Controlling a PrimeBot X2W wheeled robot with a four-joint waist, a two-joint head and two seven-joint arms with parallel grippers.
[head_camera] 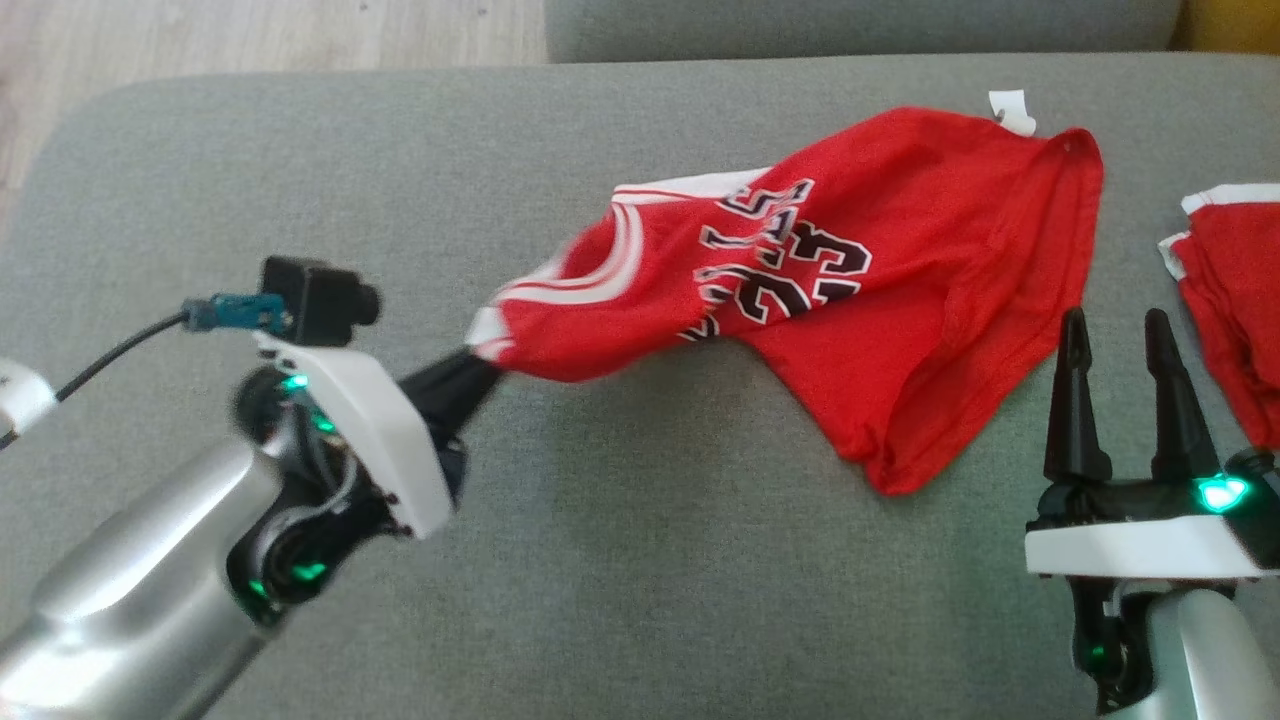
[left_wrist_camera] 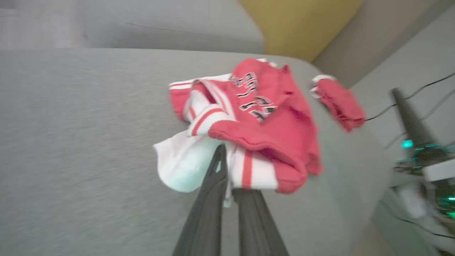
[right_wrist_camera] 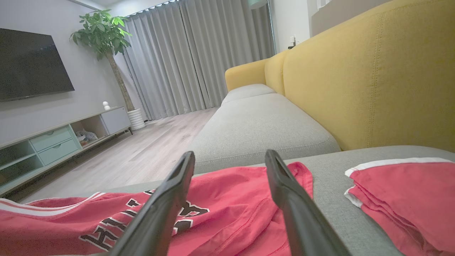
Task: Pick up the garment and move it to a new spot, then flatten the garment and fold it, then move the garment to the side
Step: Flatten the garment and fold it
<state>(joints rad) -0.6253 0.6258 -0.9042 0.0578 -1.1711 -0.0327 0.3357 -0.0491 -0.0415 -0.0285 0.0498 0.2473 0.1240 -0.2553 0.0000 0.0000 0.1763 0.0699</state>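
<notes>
Red jersey gripped at one end on grey sofa cushion.
Left gripper was recorded with jaws clamped on the jersey's white-trimmed edge. Right gripper was held just beside the hem, jaws apart, nothing between them. The rest of the jersey was spread over the cushion. Farther right, a second red garment was noted, with a yellow backrest seen beyond.

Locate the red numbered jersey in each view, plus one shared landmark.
Head view: jersey centre-right on the grey cushion, one end pinched by the left claw.
Left wrist view: jersey centre, just above the claw's fingers.
Right wrist view: jersey along the bottom, behind the open right claw.
Shared landmark: second red garment, right of the jersey everywhere.
</notes>
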